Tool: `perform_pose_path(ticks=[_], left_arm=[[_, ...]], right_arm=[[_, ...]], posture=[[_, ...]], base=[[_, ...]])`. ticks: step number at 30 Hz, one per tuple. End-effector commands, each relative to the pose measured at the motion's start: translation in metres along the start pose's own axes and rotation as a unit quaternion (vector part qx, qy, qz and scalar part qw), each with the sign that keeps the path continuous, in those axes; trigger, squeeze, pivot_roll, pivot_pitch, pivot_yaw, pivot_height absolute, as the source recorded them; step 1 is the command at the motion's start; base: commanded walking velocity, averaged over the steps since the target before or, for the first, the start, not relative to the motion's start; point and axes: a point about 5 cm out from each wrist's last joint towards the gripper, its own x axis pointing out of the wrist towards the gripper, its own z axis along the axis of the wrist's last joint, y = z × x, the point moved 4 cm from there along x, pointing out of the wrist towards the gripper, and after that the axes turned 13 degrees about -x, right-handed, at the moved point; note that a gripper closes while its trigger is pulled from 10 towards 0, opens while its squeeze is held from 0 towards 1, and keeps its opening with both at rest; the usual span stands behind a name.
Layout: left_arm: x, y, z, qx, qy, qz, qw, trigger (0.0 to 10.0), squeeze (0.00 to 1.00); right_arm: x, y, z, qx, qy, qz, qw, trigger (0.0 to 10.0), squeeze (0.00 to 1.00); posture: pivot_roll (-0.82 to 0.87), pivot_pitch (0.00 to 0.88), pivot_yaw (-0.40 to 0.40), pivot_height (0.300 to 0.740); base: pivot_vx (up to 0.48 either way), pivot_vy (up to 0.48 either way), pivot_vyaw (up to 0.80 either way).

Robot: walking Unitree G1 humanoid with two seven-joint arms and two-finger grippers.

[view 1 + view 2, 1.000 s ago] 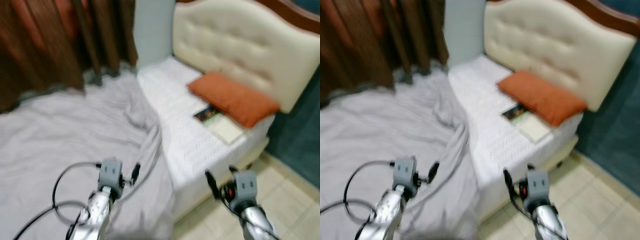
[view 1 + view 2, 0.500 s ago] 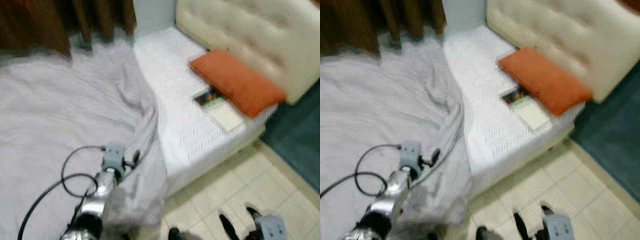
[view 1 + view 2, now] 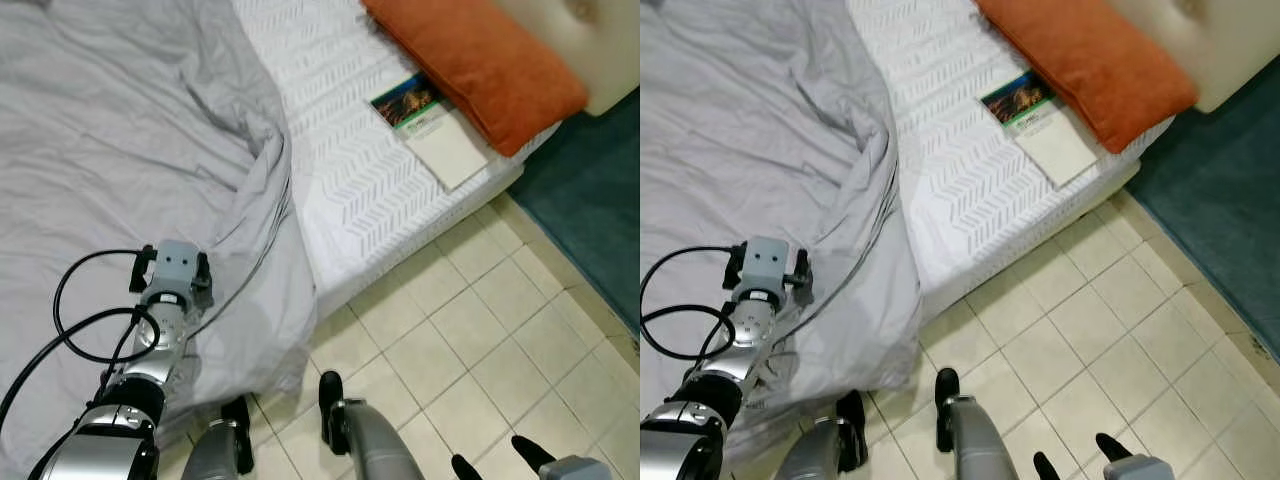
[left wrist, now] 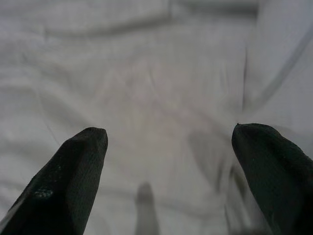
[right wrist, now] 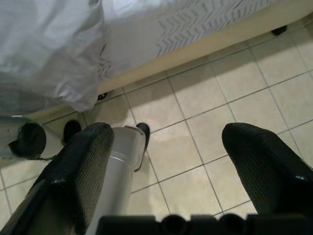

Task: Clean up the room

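Note:
A rumpled grey blanket [image 3: 110, 130] covers the left of the bed and hangs over its near edge. My left gripper [image 3: 171, 264] hovers just above the blanket near that edge, open, with nothing between its fingers [image 4: 78, 171]. On the bare white patterned sheet [image 3: 340, 180] lie an orange pillow [image 3: 480, 60] and a book [image 3: 430, 130] with a picture cover, beside each other. My right gripper [image 3: 495, 458] hangs high over the tiled floor [image 5: 210, 98], open and holding nothing.
A cream padded headboard [image 3: 605, 50] stands behind the pillow. A teal wall stands to the right of the bed. My own legs and black feet [image 3: 330, 405] stand on the beige tiles [image 3: 470, 330] close to the bed's edge.
The camera has tilted down, so curtains and most of the headboard left the picture. My right arm moved across at about the same height over the floor. The left gripper stays above the blanket.

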Motion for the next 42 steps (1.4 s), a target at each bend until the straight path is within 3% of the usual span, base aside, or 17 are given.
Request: perform_pose_path(ticks=[1,5,7,9,10,15,17,19,20,21,27,28,30,34,37,39,42], left_arm=[[-0.009,0.009,-0.027,-0.024,0.050,0.018,0.998,10.0,0.00],[-0.021,0.004,-0.058,-0.129,0.126,0.026,0.983,10.0,0.00],[-0.024,0.003,-0.064,-0.147,0.135,0.032,0.979,10.0,0.00],[-0.036,0.001,-0.084,-0.213,0.173,0.053,0.960,10.0,0.00],[-0.036,0.001,-0.084,-0.213,0.173,0.053,0.960,10.0,0.00],[-0.039,-0.006,-0.088,-0.319,0.177,0.069,0.928,10.0,0.00],[-0.036,-0.005,-0.083,-0.316,0.163,0.068,0.932,10.0,0.00],[-0.027,0.001,-0.061,-0.262,0.105,0.064,0.957,10.0,0.00],[-0.027,0.001,-0.061,-0.262,0.105,0.064,0.957,10.0,0.00],[-0.022,0.005,-0.038,-0.209,0.039,0.056,0.976,10.0,0.00],[-0.023,-0.004,-0.021,-0.212,-0.010,0.023,0.977,10.0,0.00],[-0.023,-0.014,-0.023,-0.256,0.004,-0.001,0.967,10.0,0.00],[-0.024,-0.019,-0.026,-0.269,0.012,-0.009,0.963,10.0,0.00],[-0.032,-0.055,-0.049,-0.339,0.101,-0.070,0.933,10.0,0.00],[-0.035,-0.068,-0.056,-0.361,0.133,-0.083,0.919,10.0,0.00],[-0.042,-0.077,-0.070,-0.346,0.179,-0.090,0.917,10.0,0.00],[-0.048,-0.079,-0.082,-0.296,0.204,-0.091,0.929,10.0,0.00]], right_arm=[[-0.010,0.003,-0.011,0.013,0.036,0.002,0.999,10.0,0.00],[-0.011,0.010,-0.012,0.020,0.042,0.014,0.999,10.0,0.00],[-0.010,0.011,-0.011,0.022,0.042,0.016,0.999,10.0,0.00],[-0.006,0.011,-0.009,0.023,0.039,0.017,0.999,10.0,0.00],[-0.006,0.011,-0.009,0.023,0.039,0.017,0.999,10.0,0.00],[-0.004,0.010,-0.010,0.021,0.040,0.018,0.999,10.0,0.00],[-0.004,0.010,-0.010,0.020,0.041,0.019,0.999,10.0,0.00],[-0.003,0.009,-0.011,0.019,0.041,0.018,0.999,10.0,0.00],[-0.003,0.009,-0.011,0.019,0.041,0.018,0.999,10.0,0.00],[-0.002,0.009,-0.011,0.018,0.041,0.017,0.999,10.0,0.00],[0.001,0.010,-0.011,0.012,0.037,0.018,0.999,10.0,0.00],[0.002,0.010,-0.011,0.014,0.036,0.017,0.999,10.0,0.00],[0.002,0.011,-0.011,0.015,0.036,0.017,0.999,10.0,0.00],[0.005,0.015,-0.009,0.022,0.032,0.027,0.999,10.0,0.00],[0.006,0.017,-0.008,0.025,0.031,0.031,0.999,10.0,0.00],[0.006,0.024,-0.008,0.035,0.035,0.054,0.997,10.0,0.00],[0.005,0.033,-0.008,0.046,0.037,0.079,0.995,10.0,0.00]], posture=[[-0.35,0.670,-0.140,0.740],[-0.33,0.671,-0.139,0.740],[-0.33,0.667,-0.138,0.740],[-0.33,0.663,-0.139,0.740],[-0.33,0.663,-0.139,0.740],[-0.33,0.655,-0.141,0.740],[-0.34,0.652,-0.139,0.740],[-0.33,0.645,-0.138,0.740],[-0.33,0.645,-0.138,0.740],[-0.32,0.643,-0.131,0.740],[-0.31,0.640,-0.125,0.740],[-0.31,0.642,-0.121,0.740],[-0.31,0.642,-0.121,0.740],[-0.31,0.644,-0.117,0.740],[-0.31,0.652,-0.115,0.740],[-0.31,0.655,-0.112,0.740],[-0.31,0.656,-0.113,0.740]], base=[[0.000,0.000,0.00],[0.000,0.000,0.00],[0.000,0.000,0.00],[0.000,0.000,0.00],[0.000,0.000,0.00],[0.000,0.000,0.00],[0.000,0.000,0.00],[0.000,0.000,0.00],[0.000,0.000,0.00],[0.000,0.000,0.00],[0.000,0.000,0.00],[0.000,0.000,0.00],[0.000,0.000,0.00],[0.000,0.000,0.00],[0.000,0.000,0.00],[0.000,0.000,0.00],[0.000,0.000,0.00]])
